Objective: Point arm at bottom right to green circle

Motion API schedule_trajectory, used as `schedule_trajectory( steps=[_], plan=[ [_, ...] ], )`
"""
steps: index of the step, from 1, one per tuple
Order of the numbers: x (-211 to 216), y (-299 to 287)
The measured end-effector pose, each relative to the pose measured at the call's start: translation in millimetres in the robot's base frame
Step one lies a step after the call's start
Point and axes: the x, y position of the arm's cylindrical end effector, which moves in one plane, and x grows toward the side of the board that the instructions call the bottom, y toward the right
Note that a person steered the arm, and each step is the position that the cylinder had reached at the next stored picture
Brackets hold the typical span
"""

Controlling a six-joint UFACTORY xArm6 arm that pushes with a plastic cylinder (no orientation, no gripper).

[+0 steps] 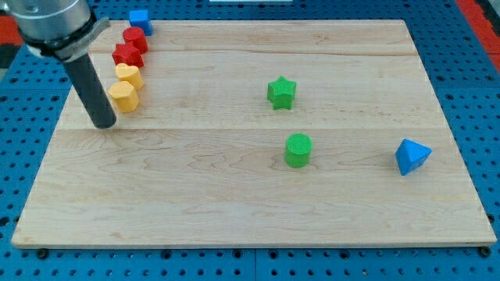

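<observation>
The green circle (298, 150) is a short green cylinder right of the board's middle. A green star (281, 92) sits just above it. My tip (105, 124) is at the board's left side, far to the left of the green circle. The tip is just below and left of a yellow hexagonal block (123, 97), close to it.
A yellow heart (128, 76), a red star-like block (128, 55), a red block (135, 39) and a blue cube (140, 19) run up the view's top left. A blue triangular block (412, 156) lies at the right. The wooden board (234, 211) rests on blue pegboard.
</observation>
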Motion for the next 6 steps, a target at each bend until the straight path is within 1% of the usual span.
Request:
schedule_trajectory(
  steps=[3, 5, 6],
  plan=[
    [91.9, 160.3],
    [81.4, 268.1],
    [75.3, 305.9]
  ],
)
